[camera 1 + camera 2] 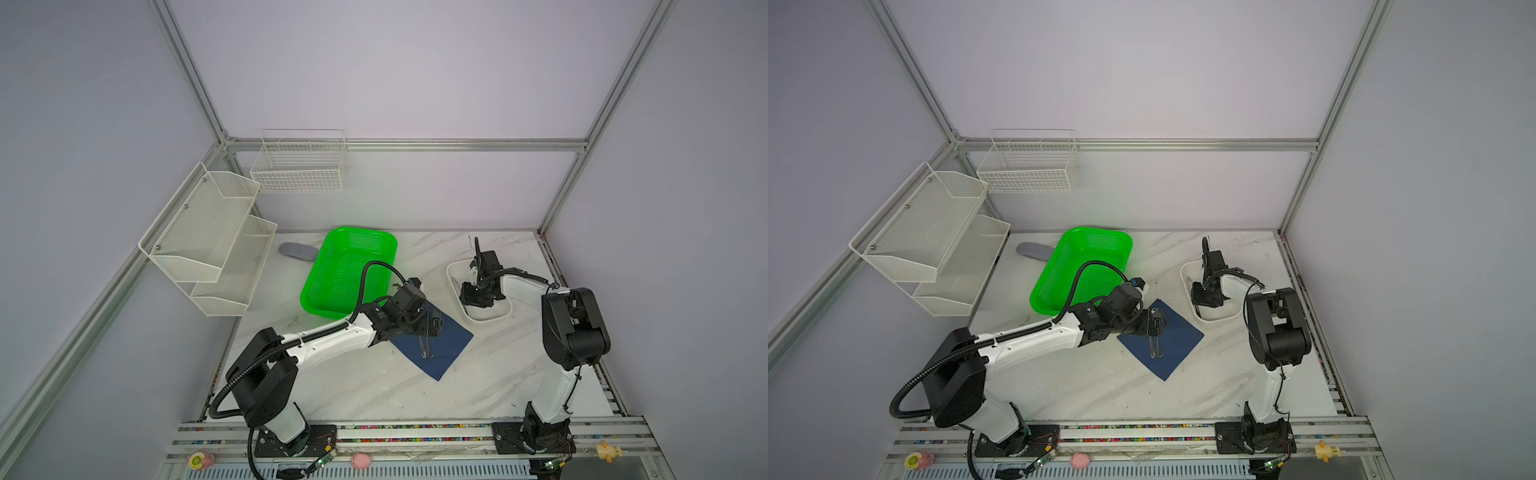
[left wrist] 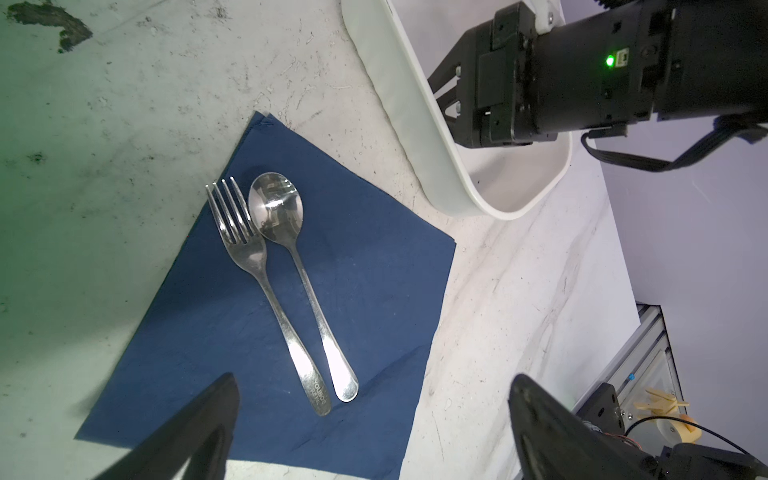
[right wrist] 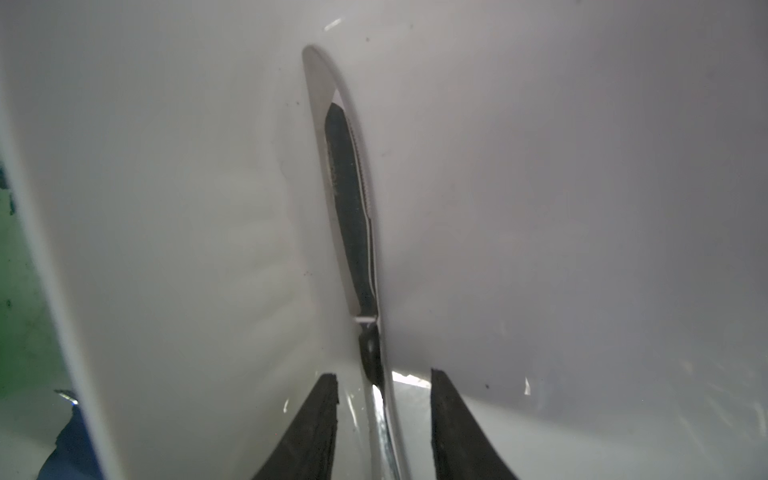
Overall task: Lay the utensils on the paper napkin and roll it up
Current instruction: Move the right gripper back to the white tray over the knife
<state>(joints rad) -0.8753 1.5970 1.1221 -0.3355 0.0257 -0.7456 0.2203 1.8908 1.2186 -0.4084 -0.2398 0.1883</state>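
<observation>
The navy paper napkin [image 1: 446, 351] [image 1: 1177, 347] [image 2: 365, 291] lies flat on the marble table. On it a silver fork [image 2: 257, 266] and spoon [image 2: 276, 208] rest side by side, their handles almost touching. My left gripper [image 1: 434, 326] [image 1: 1158, 324] [image 2: 372, 380] hovers wide open well above the heads of the fork and spoon, holding nothing. The knife [image 3: 349, 199] lies in the white tray [image 1: 453, 270] [image 2: 415, 108] along its wall. My right gripper [image 1: 471, 299] [image 3: 382, 374] is down in the tray, its jaws open on either side of the knife handle with a gap on each side.
A bright green basket [image 1: 349, 270] stands just behind the napkin, close to the left arm. A grey pad [image 1: 297, 251] lies at the back left. White mesh shelves [image 1: 208, 237] and a wire basket [image 1: 299, 166] hang on the left and back walls.
</observation>
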